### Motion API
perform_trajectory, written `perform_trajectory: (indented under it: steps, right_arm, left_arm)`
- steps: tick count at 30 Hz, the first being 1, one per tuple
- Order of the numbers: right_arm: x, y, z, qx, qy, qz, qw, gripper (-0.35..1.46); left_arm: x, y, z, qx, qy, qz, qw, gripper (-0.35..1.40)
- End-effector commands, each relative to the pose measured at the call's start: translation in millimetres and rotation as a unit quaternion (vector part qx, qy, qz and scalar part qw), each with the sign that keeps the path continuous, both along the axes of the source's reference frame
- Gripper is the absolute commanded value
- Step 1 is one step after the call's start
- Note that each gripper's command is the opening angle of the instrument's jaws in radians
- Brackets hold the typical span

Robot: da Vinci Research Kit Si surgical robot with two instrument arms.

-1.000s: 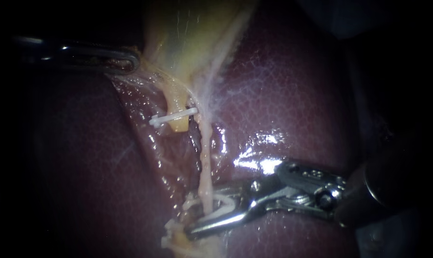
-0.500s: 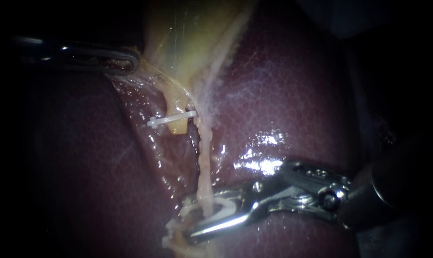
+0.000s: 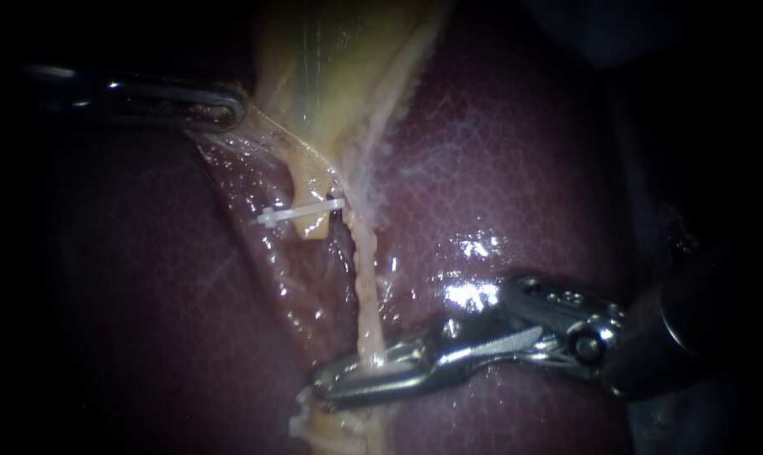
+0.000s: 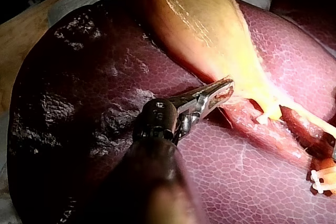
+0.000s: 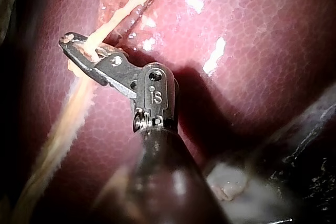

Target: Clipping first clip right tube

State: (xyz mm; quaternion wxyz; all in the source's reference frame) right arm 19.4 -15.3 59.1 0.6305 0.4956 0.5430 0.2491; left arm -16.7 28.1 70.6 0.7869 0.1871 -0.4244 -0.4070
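The pale, thin right tube (image 3: 366, 286) runs down the cleft in the liver (image 3: 499, 168). My right instrument (image 3: 331, 383) comes in from the right, and its jaws are shut on this tube low in the endoscope view. The right wrist view shows the tube (image 5: 113, 22) crossing between those jaws (image 5: 71, 45). A white clip (image 3: 301, 212) sits across the short yellow left tube stump. My left instrument (image 3: 232, 107) is shut on tissue at the edge of the yellow gallbladder (image 3: 331, 67). The left wrist view shows that grip (image 4: 226, 87) beside the gallbladder (image 4: 194, 19).
Dark red liver (image 4: 79, 103) surrounds the cleft on both sides. A frayed pale tissue end (image 3: 327, 425) lies just below the right jaws. Another white clip (image 4: 321, 181) shows ahead of the left instrument, at the view's edge.
The right jaws stood open around the tube with a white clip between them; now they have closed on the tube. The left instrument has held still.
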Motion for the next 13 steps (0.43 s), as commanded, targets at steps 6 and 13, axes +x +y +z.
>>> perform_trajectory:
  steps: [6,13]
  right_arm:
    - [0.0,0.0,0.2,0.0,-0.001,0.0,1.0,-0.35]
    - [-0.1,0.2,0.5,0.0,-0.001,0.0,1.0,-0.35]
  left_arm:
    - [0.0,0.0,0.0,0.0,0.0,0.0,1.0,-0.35]
    - [0.0,0.0,0.0,0.0,0.0,0.0,1.0,-0.35]
